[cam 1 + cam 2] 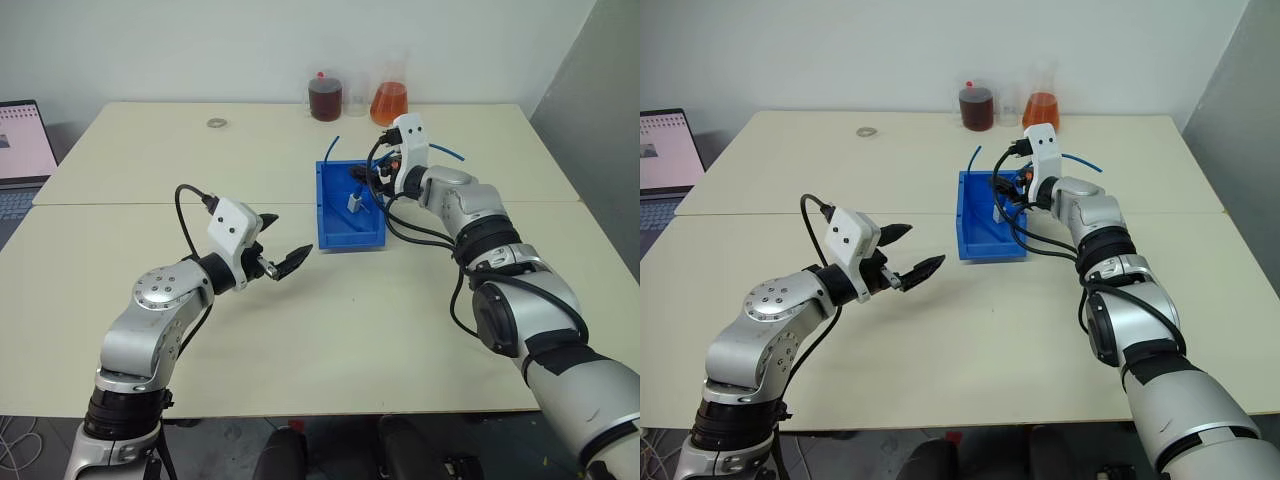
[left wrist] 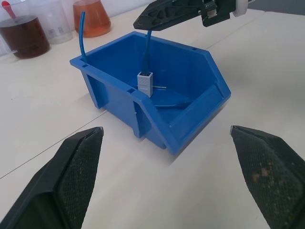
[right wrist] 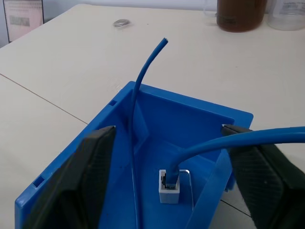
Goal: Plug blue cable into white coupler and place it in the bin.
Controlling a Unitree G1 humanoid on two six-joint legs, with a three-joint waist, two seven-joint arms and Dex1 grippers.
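Note:
The bin (image 1: 335,232) stands on the table at centre right. Upright inside it is the white coupler (image 3: 169,187), with the blue cable (image 3: 238,140) plugged into its top. From there the cable (image 1: 452,152) arcs out over the bin's right wall and past the right arm. My right gripper (image 3: 167,133) hovers over the bin's far right corner, open, its fingers (image 3: 95,162) spread either side of the coupler and clear of it. Left of the bin, a little above the table, my left gripper (image 1: 288,235) points at it, open and holding nothing.
A thin blue wire end (image 1: 335,145) sticks up from the bin's far left corner. A beaker of dark liquid (image 1: 325,98) and a flask of orange liquid (image 1: 390,100) stand at the back edge. A small metal ring (image 1: 215,123) lies near the back edge, left of centre, and a laptop (image 1: 20,150) sits farther left.

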